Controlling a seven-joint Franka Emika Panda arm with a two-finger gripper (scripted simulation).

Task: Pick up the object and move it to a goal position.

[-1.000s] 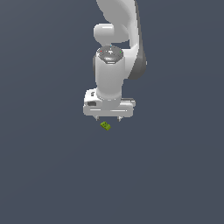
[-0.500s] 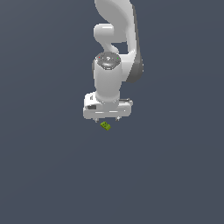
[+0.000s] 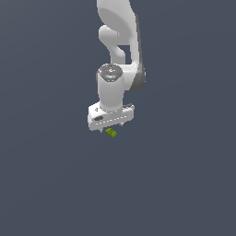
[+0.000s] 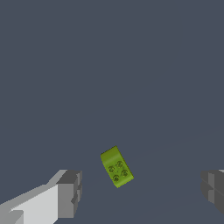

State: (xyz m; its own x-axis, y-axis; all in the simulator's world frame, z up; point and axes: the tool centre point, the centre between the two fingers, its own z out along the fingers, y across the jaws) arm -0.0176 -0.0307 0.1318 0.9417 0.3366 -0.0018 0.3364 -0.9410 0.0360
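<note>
A white arm reaches down from the top of the exterior view, its end effector (image 3: 112, 128) poised over the block (image 3: 111, 133), a tiny lime-green piece lying just below centre of the frame on the plain grey worktop (image 3: 184, 184). In the wrist view the fingers (image 4: 69, 194) stand wide apart, one at the lower left and one at the lower right edge of the frame, with nothing between them but bare surface and the block (image 4: 116, 166), which they do not touch.

The block lies askew to the line joining the two fingers, its dotted face turned partly toward the camera. That skew looks like the main hazard. If the fingers close as they stand, they would likely meet corners rather than flat sides, and a piece this small could twist, squirt sideways or be pinched on one edge only.

The block also appears slightly nearer the finger at lower left than the other. An off-centre closure would probably shove it along the worktop before the second finger arrives.

Height is a further doubt. From these views it cannot be told how far the fingertips sit above the surface; too shallow a descent risks closing over the block's top.
</note>
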